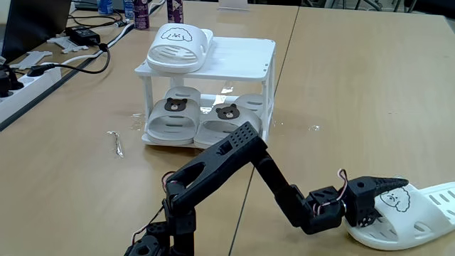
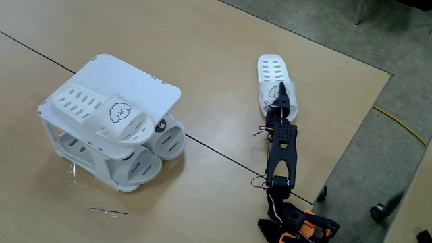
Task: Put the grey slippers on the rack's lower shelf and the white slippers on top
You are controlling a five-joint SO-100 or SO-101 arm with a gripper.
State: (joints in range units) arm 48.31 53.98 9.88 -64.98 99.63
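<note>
The loose white slipper (image 1: 416, 213) lies flat on the table (image 1: 341, 85) well apart from the rack (image 1: 213, 78), sole down, its dog-face strap under the fingers; the gripper (image 1: 387, 195) has its dark fingers set on either side of that strap, one over the top and the other seemingly tucked into the foot opening, but it is still open around the strap, not yet pinching it, though how far the fingers have yet to close cannot be told from either fixed view. The strap is a sensible hold, since it is the only thin raised part that narrow fingers can span, while the broad sole would not fit between them. In a fixed view from the far side, the same white slipper (image 2: 275, 84) points toward the arm with its heel beyond the fingertips of the gripper (image 2: 282, 94). Far from the fingers, the other white slipper (image 1: 179, 47) already rests on the top (image 1: 242, 57), pushed to one side so a free half remains beside it for its mate. Below it the grey slippers (image 1: 202, 117) sit side by side on the lower shelf (image 1: 266, 126), toes outward, so that part looks done
</note>
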